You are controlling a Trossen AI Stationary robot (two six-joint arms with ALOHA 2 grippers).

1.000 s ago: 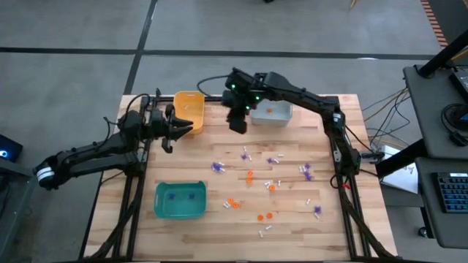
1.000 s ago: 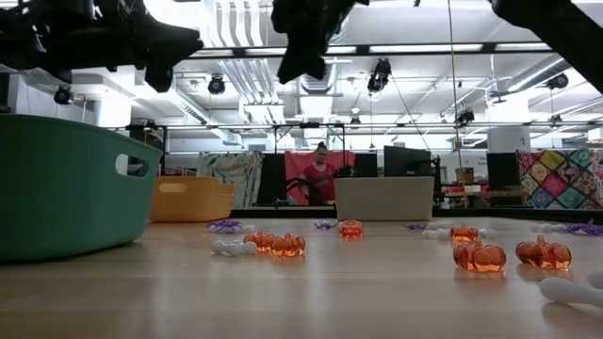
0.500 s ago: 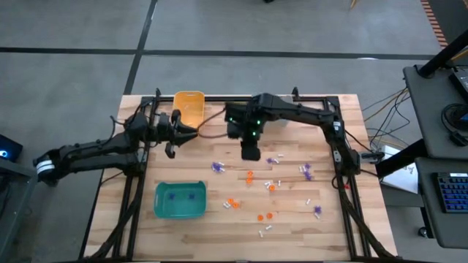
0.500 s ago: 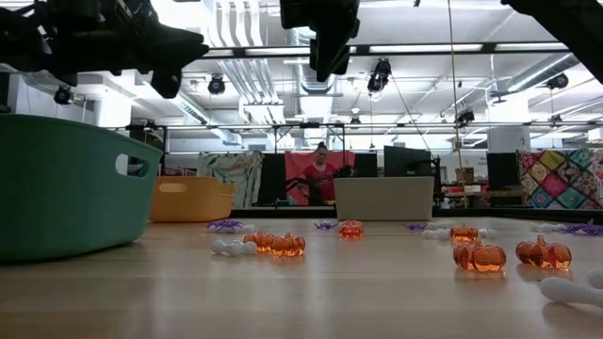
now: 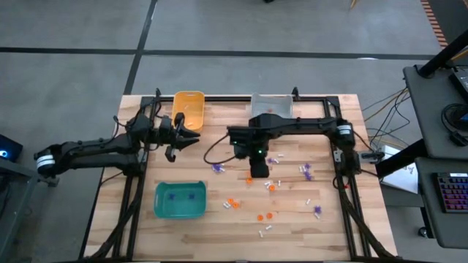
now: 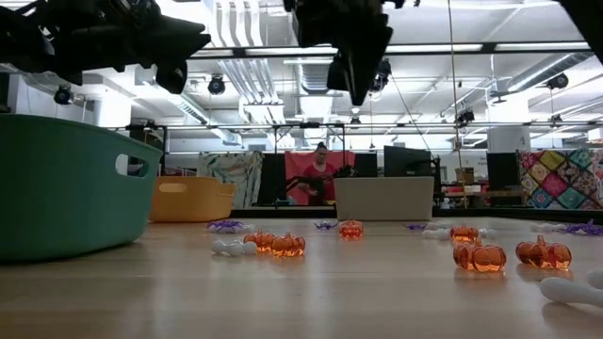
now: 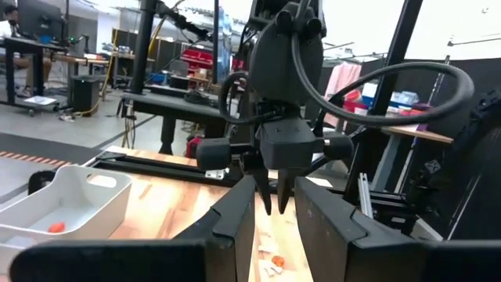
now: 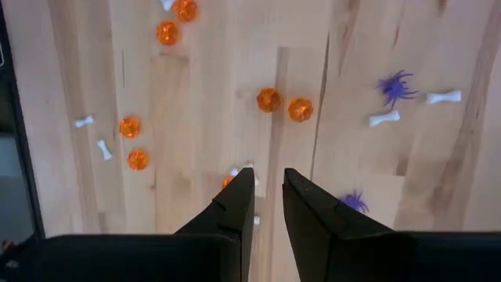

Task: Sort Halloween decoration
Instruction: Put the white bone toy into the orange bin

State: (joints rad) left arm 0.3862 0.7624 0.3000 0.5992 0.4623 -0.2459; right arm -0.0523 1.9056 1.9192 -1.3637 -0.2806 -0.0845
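While the right tool (image 5: 254, 175) hangs point-down over the middle of the table (image 5: 329, 219), its two fingers (image 8: 235, 207) stand slightly parted with bare wood showing between them and nothing gripped. An orange pumpkin trinket (image 8: 228, 182) and a white bone piece (image 8: 241, 169) lie on the wood just past the fingertips.

Container status:
- Teal bin (image 5: 179, 200), near front left of the table: two purple spider trinkets (image 5: 180, 196) lie on its floor.
- Grey bin (image 5: 272, 107), at the far edge: one orange trinket (image 7: 55, 228) rests inside, seen in the left wrist view.
- Orange-yellow bin (image 5: 189, 107), far left: contents cannot be determined.

Unsorted Halloween decoration (image 5: 268, 187) is scattered loose across the centre and right of the table: purple spiders (image 8: 394, 86), orange pumpkins (image 6: 479, 256) and small white bones (image 8: 443, 97), all well apart from the three bins. In the low view several pumpkins sit in a row in front of the grey bin.

The left tool (image 5: 183, 135) hovers above the table just beside the orange-yellow bin, pointing toward the right arm. Its fingers (image 7: 235, 219) are parted by a narrow gap and hold nothing.

A person (image 6: 318, 174) sits in the room beyond the table.
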